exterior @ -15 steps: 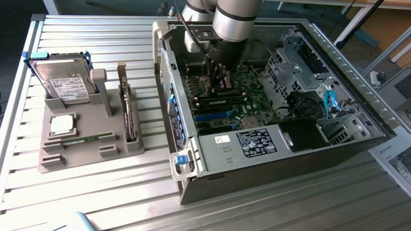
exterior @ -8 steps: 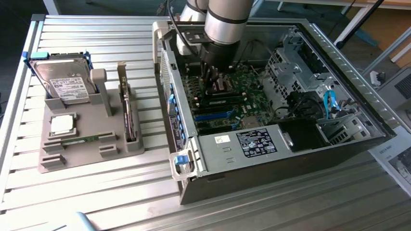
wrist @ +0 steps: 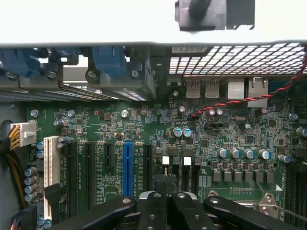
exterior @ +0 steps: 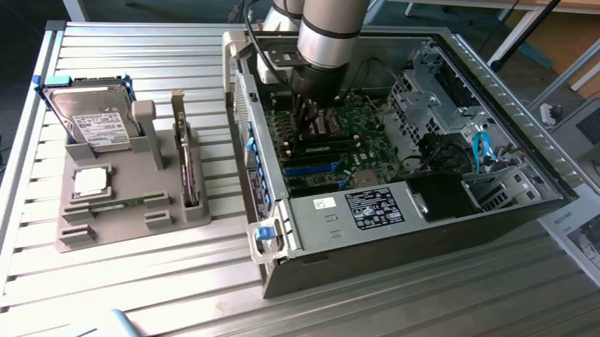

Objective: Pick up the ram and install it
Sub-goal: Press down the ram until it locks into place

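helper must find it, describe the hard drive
On the exterior view's left of the open computer case sits a grey holder. The hard drive leans at its far end: the big silver box with a white label, unlike the small square chip nearby.

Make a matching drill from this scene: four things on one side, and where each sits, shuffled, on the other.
Things:
1. hard drive
2. processor chip
3. gripper
4. blue cable

Places:
A. inside the open computer case, down over the green motherboard
B. flat in a square pocket of the grey holder tray, nearer the camera than the hard drive
C. propped at the far end of the grey holder tray
D. inside the case, toward the exterior view's right, by the drive bays

Pairs: 1-C, 2-B, 3-A, 4-D
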Controlling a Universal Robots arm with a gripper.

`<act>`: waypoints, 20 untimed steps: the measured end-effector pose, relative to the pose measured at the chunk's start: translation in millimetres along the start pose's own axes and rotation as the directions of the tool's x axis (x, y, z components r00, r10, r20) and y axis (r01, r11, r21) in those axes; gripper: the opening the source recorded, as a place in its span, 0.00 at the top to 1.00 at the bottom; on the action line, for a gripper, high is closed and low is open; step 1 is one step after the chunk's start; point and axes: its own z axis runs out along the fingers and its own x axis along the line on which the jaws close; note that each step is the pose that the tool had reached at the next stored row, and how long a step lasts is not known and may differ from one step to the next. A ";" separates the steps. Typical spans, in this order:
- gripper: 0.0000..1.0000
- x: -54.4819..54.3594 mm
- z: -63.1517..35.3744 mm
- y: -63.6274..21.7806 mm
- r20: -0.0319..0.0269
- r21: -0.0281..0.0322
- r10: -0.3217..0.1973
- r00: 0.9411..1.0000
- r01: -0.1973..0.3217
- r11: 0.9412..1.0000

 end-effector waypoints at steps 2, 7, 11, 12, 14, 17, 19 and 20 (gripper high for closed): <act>0.89 -0.1 2.1 0.0 0.000 0.000 0.000 1.000 0.000 1.000; 0.89 -0.2 3.5 0.0 0.000 0.000 0.000 1.000 0.000 1.000; 0.89 -0.2 4.5 0.0 0.000 0.000 0.000 1.000 0.000 1.000; 0.89 -0.2 4.5 0.0 0.000 0.000 0.000 1.000 0.000 1.000; 0.89 -0.3 5.8 0.0 0.000 0.000 0.000 1.000 0.000 1.000; 0.89 -0.4 7.0 0.0 0.000 0.000 0.000 1.000 0.000 1.000; 0.89 -0.4 7.6 0.0 0.000 0.000 0.000 1.000 0.000 1.000; 0.89 -0.5 8.0 -0.1 0.000 0.000 0.000 1.000 0.000 1.000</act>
